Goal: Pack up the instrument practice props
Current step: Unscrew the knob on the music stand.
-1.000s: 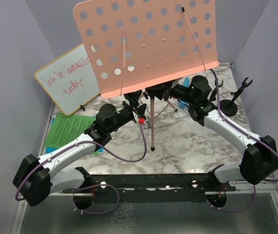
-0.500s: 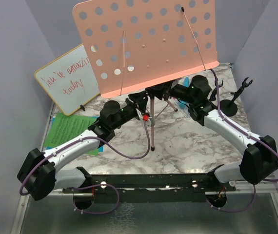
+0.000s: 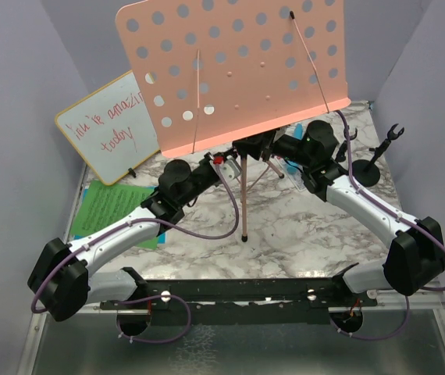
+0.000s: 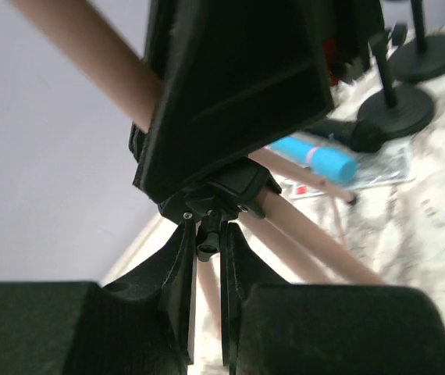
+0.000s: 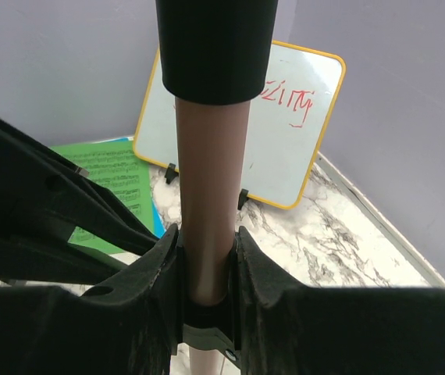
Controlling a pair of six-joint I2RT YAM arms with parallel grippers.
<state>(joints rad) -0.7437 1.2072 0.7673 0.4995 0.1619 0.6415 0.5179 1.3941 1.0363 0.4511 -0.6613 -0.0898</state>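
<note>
The pink music holder stands mid-table, its perforated tray [image 3: 238, 70] tilted above the tripod legs. My right gripper [image 5: 207, 234] is shut on its pink pole [image 5: 211, 180], just under a black sleeve; from above it [image 3: 263, 146] sits under the tray. My left gripper [image 4: 207, 230] has its jaws drawn in on a small black knob [image 4: 207, 241] at the tripod hub [image 4: 222, 191]; it [image 3: 222, 162] is left of the pole. A blue microphone [image 4: 316, 156] lies behind the legs. Two black round-based mic holders [image 4: 398, 109] [image 4: 433, 55] stand beyond. A green music sheet [image 3: 113, 211] lies at the left.
A yellow-framed whiteboard [image 3: 109, 129] with red writing leans on the back left wall. One mic holder [image 3: 371, 168] stands at the right edge by the wall. Purple walls close in on both sides. The tripod's front leg [image 3: 243, 211] reaches toward the arms.
My left gripper turned at the tripod hub and its jaws narrowed round the black knob. The right arm and the stand held still.
</note>
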